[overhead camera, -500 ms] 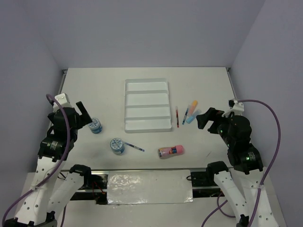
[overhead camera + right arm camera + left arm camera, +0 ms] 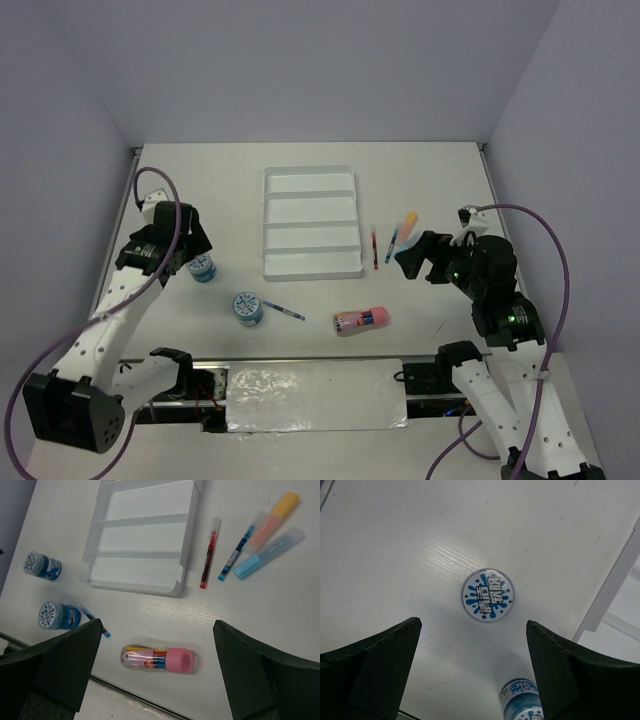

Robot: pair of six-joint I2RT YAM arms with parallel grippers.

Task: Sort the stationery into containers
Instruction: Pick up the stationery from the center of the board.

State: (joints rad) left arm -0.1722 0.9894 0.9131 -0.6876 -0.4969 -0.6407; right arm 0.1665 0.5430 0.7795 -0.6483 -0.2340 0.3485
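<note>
A small round blue tub [image 2: 487,595] with a white top splashed in blue print is standing upright on the white table [image 2: 395,540]. It is sitting just ahead of the left gripper [image 2: 472,624], whose jaws are gaping wide and gripping nothing. The right gripper [image 2: 158,624] is hanging equally spread and empty, and the clear pink-capped tube [image 2: 157,660] is lying on its side near it, outside the white four-compartment plastic tray [image 2: 131,587].

- We see a robot lab's test cell.
- Plain pale walls [image 2: 300,70] box in a white tabletop [image 2: 200,180] on three sides.
- A left arm [image 2: 100,330] and a right arm [image 2: 495,280] are bolted at its near edge, with purple cables [image 2: 155,171] looping off them.
- A tray [image 2: 310,190] and loose pens [image 2: 374,247] lie on the tabletop between the arms.
</note>
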